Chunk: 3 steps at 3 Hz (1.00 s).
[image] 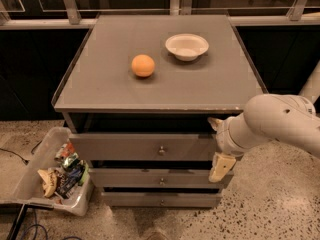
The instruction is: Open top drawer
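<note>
The top drawer is the uppermost and widest of three grey fronts in the cabinet, with a small round metal knob at its middle. A dark gap shows above its front, and none of its interior is visible. My gripper comes in from the right on a thick white arm and sits against the right end of the top drawer's front, well to the right of the knob.
An orange and a white bowl sit on the cabinet top. Two narrower drawers lie below. A clear bin of trash stands on the floor at the left, with cables beside it.
</note>
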### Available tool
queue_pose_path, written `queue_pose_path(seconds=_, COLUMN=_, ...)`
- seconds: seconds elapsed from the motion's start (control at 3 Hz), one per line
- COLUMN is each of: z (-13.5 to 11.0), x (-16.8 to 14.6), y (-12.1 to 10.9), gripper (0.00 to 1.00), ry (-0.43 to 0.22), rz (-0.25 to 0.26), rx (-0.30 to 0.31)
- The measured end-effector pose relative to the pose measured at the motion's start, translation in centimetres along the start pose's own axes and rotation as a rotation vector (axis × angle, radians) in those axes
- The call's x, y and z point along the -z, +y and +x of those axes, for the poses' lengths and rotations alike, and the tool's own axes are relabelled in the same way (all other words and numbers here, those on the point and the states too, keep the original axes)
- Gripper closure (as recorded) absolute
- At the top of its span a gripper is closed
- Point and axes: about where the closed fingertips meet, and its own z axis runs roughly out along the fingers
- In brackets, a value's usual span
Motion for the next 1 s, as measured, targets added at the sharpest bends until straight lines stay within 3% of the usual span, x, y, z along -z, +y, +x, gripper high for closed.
queue_pose_path(seconds=1.0, z=1.6, x=-4.0, y=-0.7, gripper=0.00, ry=-0.061, rz=-0.044, rx=-0.006)
